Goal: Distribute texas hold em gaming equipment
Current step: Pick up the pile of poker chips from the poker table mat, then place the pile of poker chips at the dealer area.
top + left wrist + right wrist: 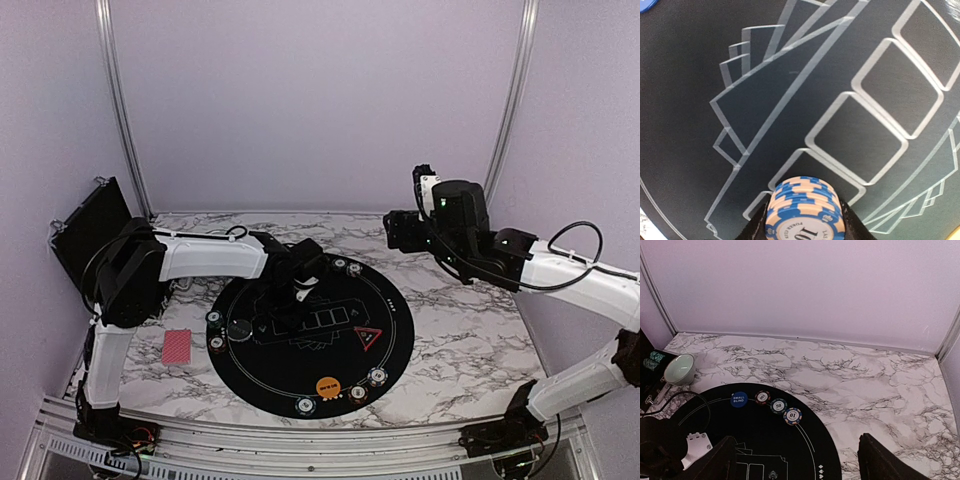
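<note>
the left gripper [805, 227] is clamped on what looks like a small stack of blue-and-cream poker chips [804, 200], low over the black mat [865, 75]. the right gripper [799, 462] hangs spread wide with nothing in it, high above the table.

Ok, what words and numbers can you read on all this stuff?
"SMALL BLIND": blue disc
"100": first chip beside it
"50": second chip
"10": third chip
"10", "POKER": chip stack in the left hand
Too small to read: orange disc, red triangle
</note>
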Action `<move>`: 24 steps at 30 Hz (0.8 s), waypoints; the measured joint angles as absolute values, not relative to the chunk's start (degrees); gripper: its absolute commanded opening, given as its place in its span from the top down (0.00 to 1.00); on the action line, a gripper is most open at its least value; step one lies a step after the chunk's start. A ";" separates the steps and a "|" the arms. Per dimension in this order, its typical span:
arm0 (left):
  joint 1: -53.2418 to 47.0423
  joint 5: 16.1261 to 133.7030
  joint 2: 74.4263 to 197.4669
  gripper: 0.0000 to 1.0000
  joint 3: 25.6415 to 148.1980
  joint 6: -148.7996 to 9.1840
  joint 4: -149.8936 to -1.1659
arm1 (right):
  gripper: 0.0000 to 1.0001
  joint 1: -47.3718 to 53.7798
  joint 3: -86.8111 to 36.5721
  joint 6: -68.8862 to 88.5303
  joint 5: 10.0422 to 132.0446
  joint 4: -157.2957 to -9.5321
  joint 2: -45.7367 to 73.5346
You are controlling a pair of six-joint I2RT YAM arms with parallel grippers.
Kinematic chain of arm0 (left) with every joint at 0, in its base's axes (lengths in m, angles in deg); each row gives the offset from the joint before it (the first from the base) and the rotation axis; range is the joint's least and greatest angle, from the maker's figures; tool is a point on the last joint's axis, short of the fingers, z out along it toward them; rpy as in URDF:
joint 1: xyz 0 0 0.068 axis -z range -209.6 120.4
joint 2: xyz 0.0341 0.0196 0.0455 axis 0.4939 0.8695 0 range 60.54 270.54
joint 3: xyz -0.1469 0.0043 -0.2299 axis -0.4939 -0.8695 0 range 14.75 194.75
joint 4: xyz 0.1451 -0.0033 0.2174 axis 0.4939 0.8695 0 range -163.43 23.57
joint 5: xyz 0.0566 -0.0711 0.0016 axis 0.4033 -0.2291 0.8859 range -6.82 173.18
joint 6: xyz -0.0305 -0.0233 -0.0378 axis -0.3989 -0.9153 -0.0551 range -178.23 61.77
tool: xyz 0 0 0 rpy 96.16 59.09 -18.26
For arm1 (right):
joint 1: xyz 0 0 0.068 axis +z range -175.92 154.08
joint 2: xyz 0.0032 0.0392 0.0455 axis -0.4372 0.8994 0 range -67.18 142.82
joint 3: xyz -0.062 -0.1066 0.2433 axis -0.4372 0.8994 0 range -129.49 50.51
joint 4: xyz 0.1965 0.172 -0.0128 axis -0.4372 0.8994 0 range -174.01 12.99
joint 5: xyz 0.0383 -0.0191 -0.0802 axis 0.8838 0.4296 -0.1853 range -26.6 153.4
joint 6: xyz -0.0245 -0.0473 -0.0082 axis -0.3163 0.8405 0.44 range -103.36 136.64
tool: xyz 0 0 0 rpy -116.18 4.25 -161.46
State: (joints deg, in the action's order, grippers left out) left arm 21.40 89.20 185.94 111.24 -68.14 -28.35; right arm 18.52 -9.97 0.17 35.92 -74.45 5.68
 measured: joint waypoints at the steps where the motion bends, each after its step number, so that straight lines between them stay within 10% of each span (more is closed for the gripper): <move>1: 20.88 89.18 185.81 0.66 110.98 -68.05 -28.39 | 0.19 18.52 -10.00 0.17 35.96 -74.40 5.81; 24: 8.42 89.22 183.06 0.66 106.21 -66.09 -30.38 | 0.19 18.52 -10.50 0.17 36.33 -73.62 8.10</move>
